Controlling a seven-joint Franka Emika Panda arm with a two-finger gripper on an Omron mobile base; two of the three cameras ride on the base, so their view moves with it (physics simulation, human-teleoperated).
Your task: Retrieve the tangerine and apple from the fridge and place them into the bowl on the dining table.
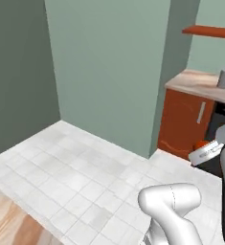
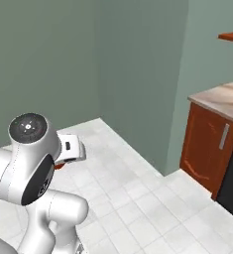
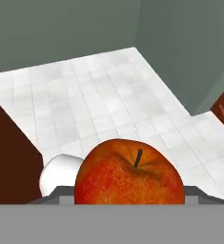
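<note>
The gripper (image 1: 202, 152) is clamping the apple (image 3: 129, 172), which is sitting close against the hand camera, stem and dimple facing up (its skin is red mottled with orange). In the left base view a sliver of red-orange (image 1: 201, 144) is peeking out beside the white hand. The arm is hanging above the white tiled floor (image 3: 94, 100), near a red-brown cabinet (image 1: 185, 122) with a pale stone top.

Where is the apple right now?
The apple sits in the gripper, low in the hand view, above the white tiled floor; nearby stands a red-brown cabinet.
</note>
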